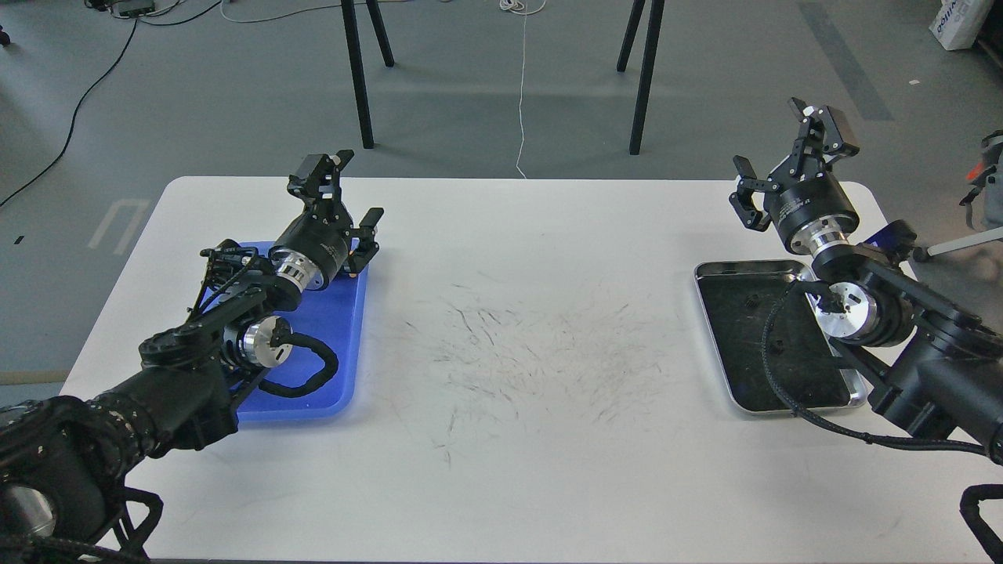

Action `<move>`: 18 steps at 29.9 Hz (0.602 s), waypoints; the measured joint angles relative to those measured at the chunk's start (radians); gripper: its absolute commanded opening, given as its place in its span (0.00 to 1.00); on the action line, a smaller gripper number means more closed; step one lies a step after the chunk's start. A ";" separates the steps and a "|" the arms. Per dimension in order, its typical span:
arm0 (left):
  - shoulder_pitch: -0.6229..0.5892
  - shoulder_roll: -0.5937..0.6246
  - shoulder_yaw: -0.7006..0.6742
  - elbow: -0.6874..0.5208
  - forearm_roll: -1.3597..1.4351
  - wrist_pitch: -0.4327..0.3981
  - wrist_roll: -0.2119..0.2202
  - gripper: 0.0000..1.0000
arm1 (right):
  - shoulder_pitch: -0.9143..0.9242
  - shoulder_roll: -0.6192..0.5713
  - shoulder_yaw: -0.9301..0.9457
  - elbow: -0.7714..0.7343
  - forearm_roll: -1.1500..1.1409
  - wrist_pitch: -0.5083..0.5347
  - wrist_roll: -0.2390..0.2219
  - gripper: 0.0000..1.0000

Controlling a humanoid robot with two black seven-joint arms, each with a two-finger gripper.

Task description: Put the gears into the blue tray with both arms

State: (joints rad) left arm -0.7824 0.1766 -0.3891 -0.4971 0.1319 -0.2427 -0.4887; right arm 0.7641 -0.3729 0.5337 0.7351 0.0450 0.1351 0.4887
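Note:
The blue tray [338, 337] lies at the table's left, largely covered by my left arm. My left gripper [345, 199] hovers over the tray's far right corner, open, with nothing between its fingers. My right gripper [786, 160] is raised above the table's far right, beyond the silver tray [744, 267], also open and empty. A couple of tiny dark pieces, likely gears [751, 301], lie on the silver tray's dark inside; they are hard to make out. My right arm hides part of that tray.
The white table [517, 258] has scuff marks across its middle. Black chair or stand legs [359, 78] rise from the floor beyond the far edge. A white cord hangs down behind the table.

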 measured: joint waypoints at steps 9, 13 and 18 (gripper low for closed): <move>0.000 0.003 0.000 -0.001 0.000 0.007 0.000 1.00 | 0.000 0.002 -0.001 -0.003 -0.001 0.002 0.000 0.99; 0.001 0.003 -0.003 -0.002 -0.001 0.003 0.000 1.00 | -0.001 0.003 -0.001 -0.005 -0.001 0.002 0.000 0.99; 0.001 0.003 -0.002 -0.002 -0.002 0.000 0.000 1.00 | -0.001 0.007 0.002 -0.006 -0.001 0.000 0.000 0.99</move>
State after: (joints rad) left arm -0.7809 0.1794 -0.3907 -0.4986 0.1304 -0.2431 -0.4887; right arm 0.7628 -0.3656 0.5361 0.7288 0.0444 0.1355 0.4887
